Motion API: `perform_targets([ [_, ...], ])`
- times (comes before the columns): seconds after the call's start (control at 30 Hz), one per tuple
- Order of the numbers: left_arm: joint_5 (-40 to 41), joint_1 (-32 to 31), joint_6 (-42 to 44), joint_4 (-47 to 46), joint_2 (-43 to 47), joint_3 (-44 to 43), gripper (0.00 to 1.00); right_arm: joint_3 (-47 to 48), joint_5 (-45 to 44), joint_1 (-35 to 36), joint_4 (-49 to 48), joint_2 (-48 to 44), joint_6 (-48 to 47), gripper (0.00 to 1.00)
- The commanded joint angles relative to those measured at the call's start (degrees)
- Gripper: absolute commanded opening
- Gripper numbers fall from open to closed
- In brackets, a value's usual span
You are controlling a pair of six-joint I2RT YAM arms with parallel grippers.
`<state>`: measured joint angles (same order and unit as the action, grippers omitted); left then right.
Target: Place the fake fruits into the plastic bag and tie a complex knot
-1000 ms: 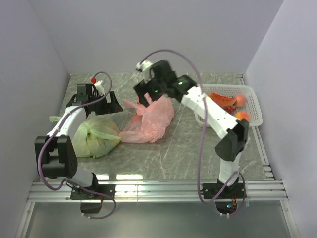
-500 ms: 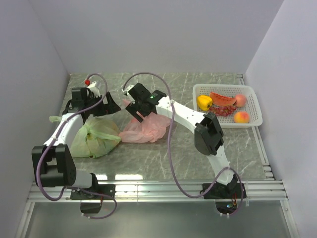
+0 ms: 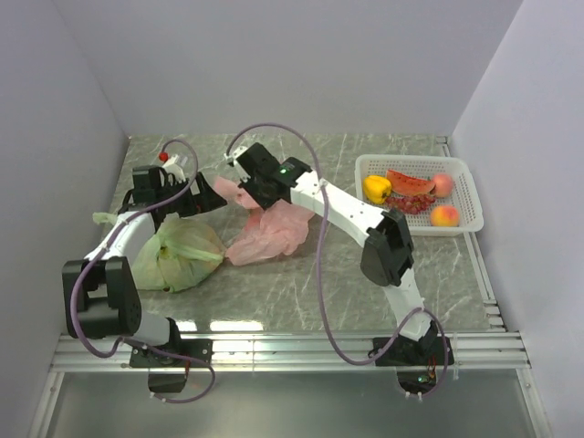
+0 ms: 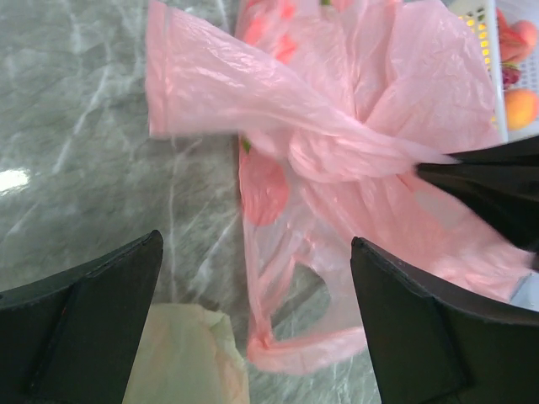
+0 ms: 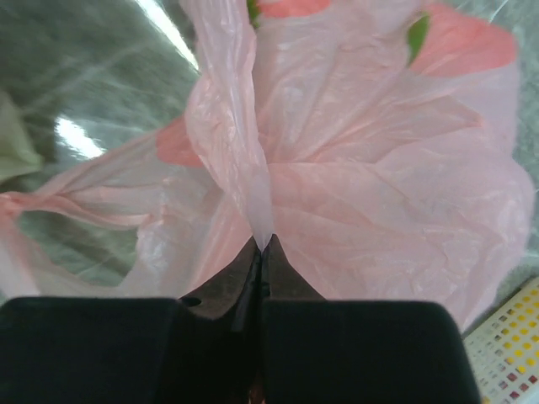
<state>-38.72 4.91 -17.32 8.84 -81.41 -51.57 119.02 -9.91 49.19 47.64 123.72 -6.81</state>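
I reckon this is the bag-opening step. My right pincer (image 5: 263,244) is clamped on a fold of the plastic bag (image 3: 274,228), which lies on the bench (image 3: 301,292) just right of the green bag (image 3: 178,255), long axis diagonal, pinched end pointing far-left. My left pincer (image 4: 257,252) gapes wide; next it should catch the opposite lip. The fake fruits (image 3: 444,215) sit farther right.

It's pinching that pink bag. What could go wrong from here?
The right gripper is shut on only a thin fold of the plastic bag; the crinkly film might slip out or tear if pulled. The fake fruits sit in the white basket, and the bag lies crumpled, so it may not open wide enough. The open left gripper could snag a handle loop.
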Motion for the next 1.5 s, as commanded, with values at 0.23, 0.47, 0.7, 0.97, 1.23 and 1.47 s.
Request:
perform_targets([
  [0.23, -4.4, 0.0, -2.6, -8.2, -3.6, -0.7, 0.99, 1.2, 9.7, -5.9, -7.8, -13.6, 10.8, 0.00],
  [0.47, -7.7, -0.1, -11.6, -14.5, -7.9, -1.3, 0.99, -1.8, 19.9, -9.1, -14.8, -18.0, 14.5, 0.00],
  [0.7, -10.4, -0.2, -21.1, -21.8, -9.6, -2.5, 0.99, -6.2, 23.1, -8.9, -18.7, -20.8, 12.6, 0.00],
  [0.97, -12.8, -0.4, -29.5, -28.3, -9.2, -1.0, 0.99, -8.8, 24.0, -8.8, -21.0, -23.6, 10.5, 0.00],
  [1.23, -12.7, -3.7, -34.4, -36.1, -11.5, 0.4, 0.99, -7.5, 26.9, -8.6, -22.4, -23.7, 13.0, 0.00],
  [1.47, -11.5, -3.5, -35.2, -31.5, -15.3, -2.4, 0.57, -7.1, 25.7, -9.5, -23.6, -25.5, 15.9, 0.00],
])
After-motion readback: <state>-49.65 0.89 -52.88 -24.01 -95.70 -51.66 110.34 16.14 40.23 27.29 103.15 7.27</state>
